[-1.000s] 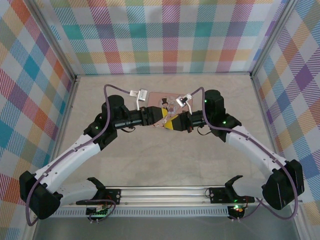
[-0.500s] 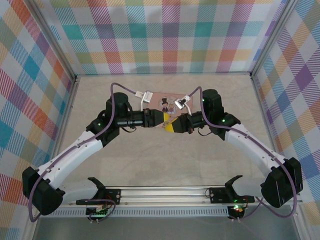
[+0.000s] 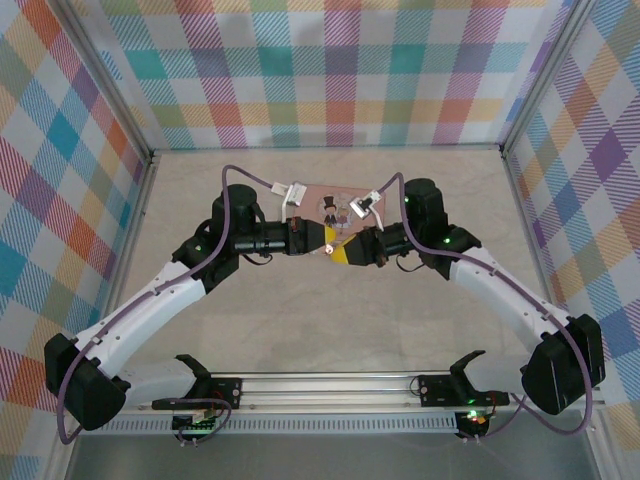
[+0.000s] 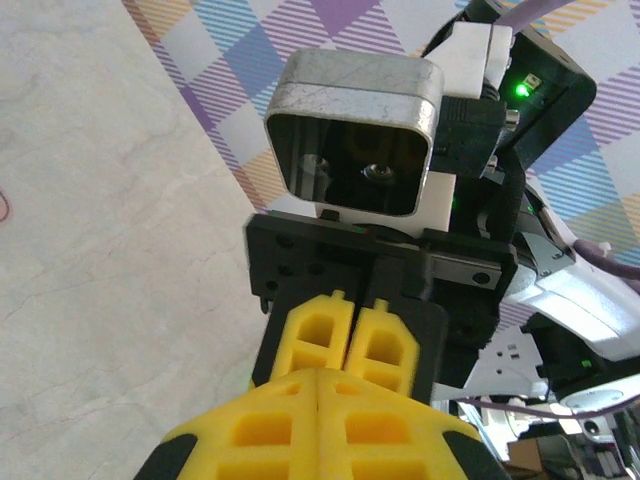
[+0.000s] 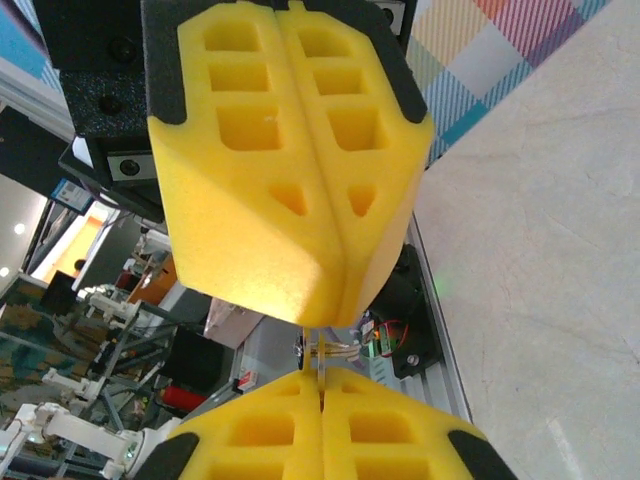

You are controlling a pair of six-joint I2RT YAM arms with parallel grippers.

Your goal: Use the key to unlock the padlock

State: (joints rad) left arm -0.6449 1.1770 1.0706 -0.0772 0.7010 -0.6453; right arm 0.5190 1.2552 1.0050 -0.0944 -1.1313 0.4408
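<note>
My two grippers meet tip to tip above the table's middle in the top view, the left gripper (image 3: 322, 240) facing the right gripper (image 3: 345, 250). In the right wrist view my right gripper (image 5: 320, 385) is starting to open around the key (image 5: 320, 352), a thin silvery strip that reaches up into the tips of the left gripper's yellow fingers (image 5: 250, 200). In the left wrist view the left gripper (image 4: 320, 372) is shut and presses against the right gripper's fingers (image 4: 357, 335). The key's far end is hidden between the left pads.
The pink picture-lidded tin (image 3: 335, 203) lies on the table just behind the meeting grippers. Plaid walls close in the beige table (image 3: 330, 320) on three sides. The arms' base rail (image 3: 330, 385) runs along the near edge.
Over the first half second the left arm's elbow swung to the right and its cable rose. Since then both grippers have stayed tip to tip, almost still.
</note>
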